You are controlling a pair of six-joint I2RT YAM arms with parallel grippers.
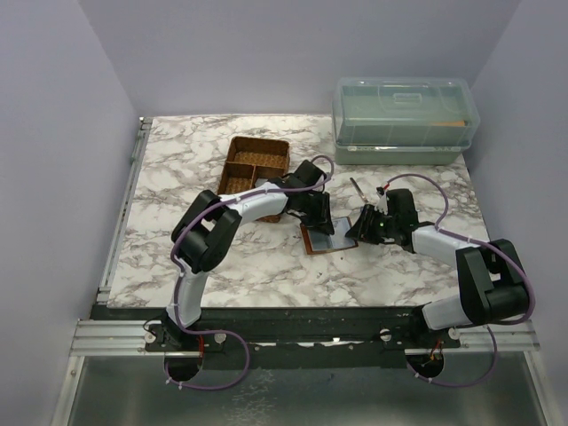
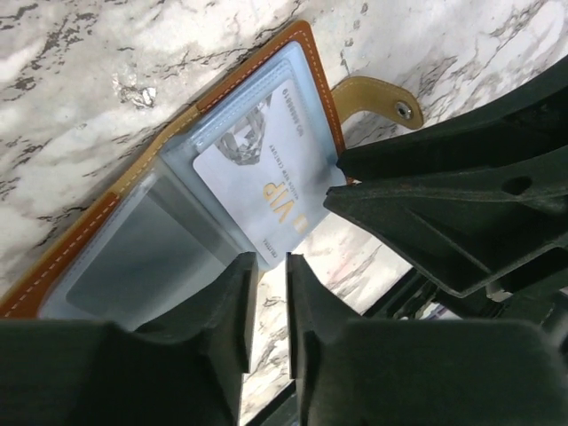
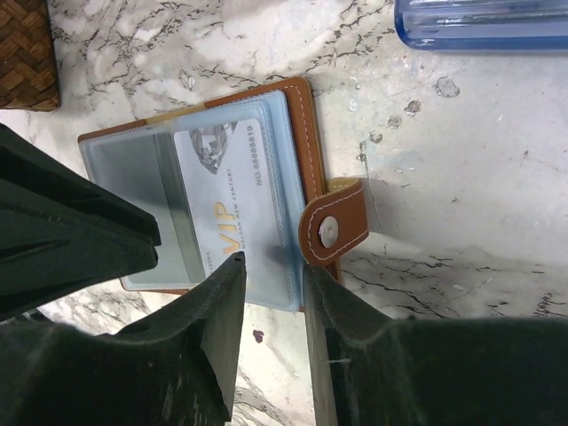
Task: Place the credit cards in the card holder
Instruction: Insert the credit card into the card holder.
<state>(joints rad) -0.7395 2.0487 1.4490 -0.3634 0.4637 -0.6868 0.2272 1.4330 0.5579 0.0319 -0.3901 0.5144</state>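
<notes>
The brown card holder lies open on the marble table between both grippers. Its clear inner sleeves face up in the left wrist view and the right wrist view. A pale credit card with gold "VIP" lettering sits in one sleeve, and it also shows in the right wrist view. My left gripper hovers at the card's lower end, its jaws a narrow gap apart and empty. My right gripper is open over the sleeve edge beside the snap strap. No other card shows.
A brown woven divided tray stands behind the left gripper. A clear lidded box sits at the back right. A thin dark stick tool lies just behind the right gripper. The two grippers are close together over the holder.
</notes>
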